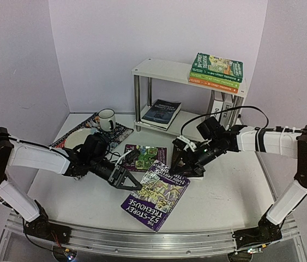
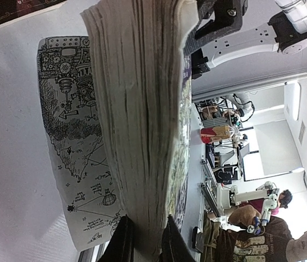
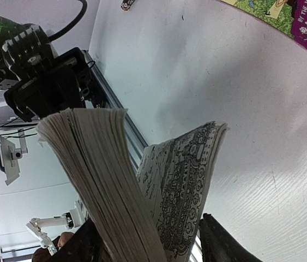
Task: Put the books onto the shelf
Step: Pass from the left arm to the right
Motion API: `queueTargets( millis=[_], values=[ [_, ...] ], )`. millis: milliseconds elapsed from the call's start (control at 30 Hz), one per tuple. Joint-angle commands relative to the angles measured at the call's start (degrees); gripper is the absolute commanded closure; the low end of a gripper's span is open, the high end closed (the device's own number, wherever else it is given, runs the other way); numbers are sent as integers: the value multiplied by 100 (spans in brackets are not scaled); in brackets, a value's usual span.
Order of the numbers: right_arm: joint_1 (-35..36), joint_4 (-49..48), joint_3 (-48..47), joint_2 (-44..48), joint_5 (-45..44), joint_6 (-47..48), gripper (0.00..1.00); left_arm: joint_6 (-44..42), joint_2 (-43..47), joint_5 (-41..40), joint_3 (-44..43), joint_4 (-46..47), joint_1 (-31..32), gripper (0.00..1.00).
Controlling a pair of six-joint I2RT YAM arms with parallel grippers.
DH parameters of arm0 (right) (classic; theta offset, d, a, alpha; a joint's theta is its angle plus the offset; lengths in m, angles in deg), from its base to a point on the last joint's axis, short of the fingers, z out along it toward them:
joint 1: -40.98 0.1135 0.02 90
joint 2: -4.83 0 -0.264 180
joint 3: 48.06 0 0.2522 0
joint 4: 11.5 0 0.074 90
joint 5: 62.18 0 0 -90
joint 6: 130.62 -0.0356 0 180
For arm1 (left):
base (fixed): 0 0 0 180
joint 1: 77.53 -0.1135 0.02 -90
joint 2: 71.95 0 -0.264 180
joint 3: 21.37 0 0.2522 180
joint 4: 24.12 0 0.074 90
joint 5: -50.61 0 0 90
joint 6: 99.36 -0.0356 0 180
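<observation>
While off the shelf, three books

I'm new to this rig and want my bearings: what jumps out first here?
A purple book tilts up mid-table, the left tool clamped on its page edge and the right tool open around the opposite end. Behind, a stack of books lies on the shelf's top board, right end.

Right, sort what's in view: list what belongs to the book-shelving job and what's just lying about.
Job:
Treehouse book, flat purple book, dark book, green-orange stack, shelf.

Lying about:
mug, patterned placemat, white dish.
</observation>
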Motion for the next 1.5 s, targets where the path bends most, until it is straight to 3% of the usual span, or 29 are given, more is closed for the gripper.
queueTargets(
  millis=[0,200,400,500,633,667,833,900,933,1300,1467],
  values=[
    [6,-17,-250,-77,432,-14,49,-126,147,428,-330,401,37,100],
    [6,-133,-164,5,683,-72,83,-169,67,374,-346,403,41,100],
    [11,-146,-9,275,649,-140,99,-222,49,207,-344,409,15,96],
    [10,-147,64,418,575,-202,100,-233,39,89,-350,408,1,89],
    [8,-135,118,615,376,-280,100,-235,4,-138,-325,401,-76,42],
    [8,-130,121,649,309,-305,100,-241,38,-235,-305,401,-99,36],
    [9,-102,145,786,129,-386,100,-206,341,-600,-180,397,-308,20],
    [10,-68,156,826,1,-392,100,-142,510,-748,-117,392,-421,4],
    [8,-47,157,844,-114,-395,100,-110,593,-850,-73,383,-492,1],
    [6,56,-35,1221,-1313,-760,100,-44,1562,-2284,341,179,-673,1],
    [8,63,-240,1554,-1671,-892,100,-140,2144,-3238,280,-342,-675,1]
  ],
)
